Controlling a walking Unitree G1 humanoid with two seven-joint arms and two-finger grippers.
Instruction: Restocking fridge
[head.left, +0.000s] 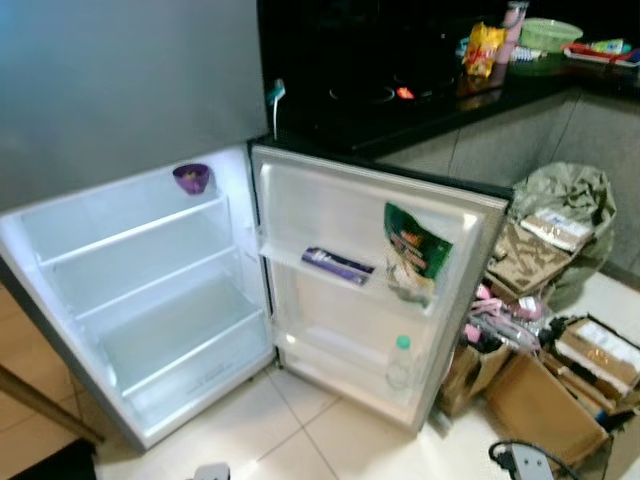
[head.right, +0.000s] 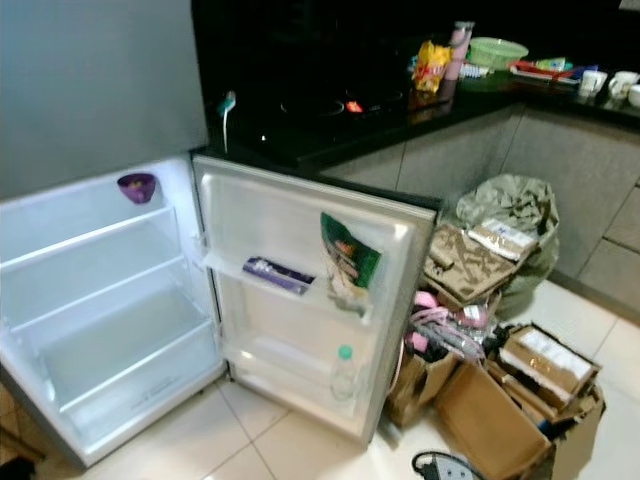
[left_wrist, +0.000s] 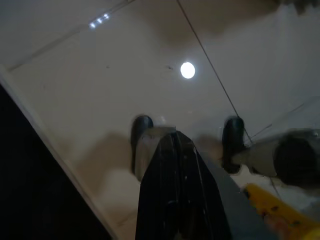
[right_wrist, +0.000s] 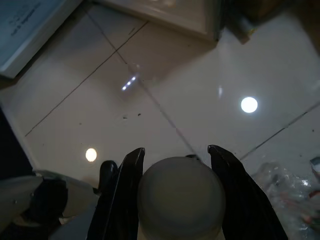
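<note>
The right gripper (right_wrist: 175, 165) hangs low over the glossy cream floor tiles (right_wrist: 190, 90), its two black fingers clamped either side of a rounded pale grey-white object (right_wrist: 181, 197), probably a bottle or jar top carried low until it is near the fridge. In the left wrist view the left gripper (left_wrist: 175, 200) points at the same tiles, fingers pressed together and empty; a yellow scrap (left_wrist: 272, 207) lies at four o'clock. From the head, the grey fridge (head.left: 120, 300) stands open and nearly bare: a purple bowl (head.left: 191, 178) on the top shelf at ten o'clock, and in the door (head.left: 340, 210) a flat purple packet (head.left: 337, 265), a green snack bag (head.left: 415, 250) and, lower, a clear green-capped bottle (head.left: 400, 362). At four o'clock, open cardboard boxes (head.left: 590, 360) hold household clutter and packaging.
</note>
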